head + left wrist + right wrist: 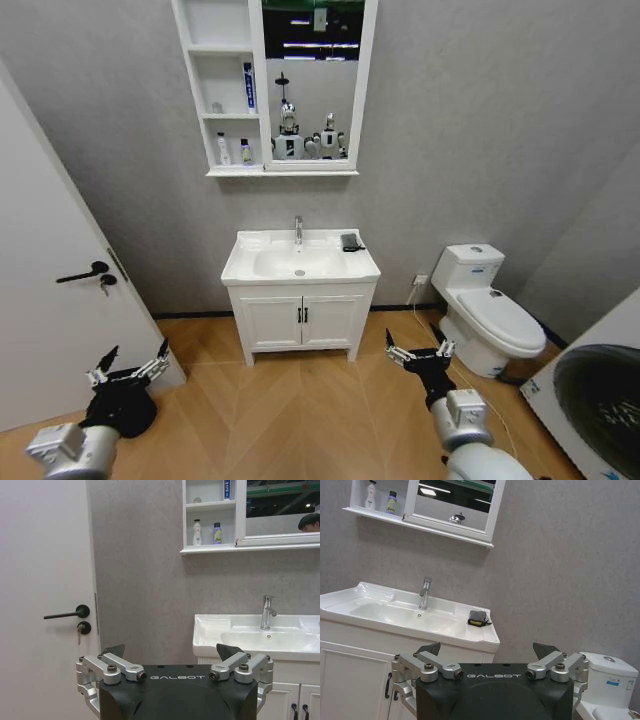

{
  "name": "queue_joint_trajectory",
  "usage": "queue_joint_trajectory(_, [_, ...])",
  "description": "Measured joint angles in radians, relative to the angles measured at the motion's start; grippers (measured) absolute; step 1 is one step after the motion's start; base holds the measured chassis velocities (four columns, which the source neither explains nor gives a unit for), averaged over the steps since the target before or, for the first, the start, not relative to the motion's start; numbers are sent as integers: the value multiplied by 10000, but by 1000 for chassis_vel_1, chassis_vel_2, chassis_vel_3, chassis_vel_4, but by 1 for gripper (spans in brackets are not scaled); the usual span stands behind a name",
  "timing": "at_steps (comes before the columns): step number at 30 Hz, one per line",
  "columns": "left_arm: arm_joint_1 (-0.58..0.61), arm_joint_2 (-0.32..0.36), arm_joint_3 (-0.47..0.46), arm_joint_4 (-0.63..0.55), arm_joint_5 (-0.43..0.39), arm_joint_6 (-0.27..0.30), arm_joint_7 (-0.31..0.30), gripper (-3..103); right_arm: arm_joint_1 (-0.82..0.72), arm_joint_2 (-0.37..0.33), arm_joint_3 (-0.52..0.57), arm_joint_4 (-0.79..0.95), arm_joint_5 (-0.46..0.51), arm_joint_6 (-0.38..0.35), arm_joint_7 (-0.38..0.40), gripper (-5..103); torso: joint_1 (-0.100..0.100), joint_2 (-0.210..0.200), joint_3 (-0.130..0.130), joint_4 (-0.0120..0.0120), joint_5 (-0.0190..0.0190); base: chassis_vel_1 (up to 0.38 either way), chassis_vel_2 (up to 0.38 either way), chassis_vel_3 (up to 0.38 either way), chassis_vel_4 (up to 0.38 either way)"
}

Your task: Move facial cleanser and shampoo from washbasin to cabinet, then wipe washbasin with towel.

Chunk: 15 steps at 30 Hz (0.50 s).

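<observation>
My left gripper (128,362): matt black block body with "GALBOT" in pale letters across its face, small dark holes above the lettering. Two silver metal linkage arms on each side, jointed with round bolts and dark screw heads. Black wedge-shaped fingertips (114,650).

My right gripper (420,349): same build, black body, same "GALBOT" marking, silver bolted linkages, black pointed fingertips (543,649).

My left wrist (60,445): silver-grey cylindrical segment behind a black tapered neck, a square silver block at its side.

My right wrist (460,418): black tapered neck into a silver-grey cylinder with a square grey panel, then a pale rounded forearm shell.
</observation>
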Motion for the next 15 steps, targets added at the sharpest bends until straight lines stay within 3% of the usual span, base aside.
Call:
queue_joint_trajectory(9, [1,-1,0,0,0,0,0,100,167,-172,27,-382,111,310,-184,100,-8,5,-4,0,2,174,-192,-194,192])
queue_joint_trajectory(15, [0,-1,0,0,0,0,0,100,447,-237,96,-576,219,471,-291,100,1,0,1,-1,1,9,-4,-28,11])
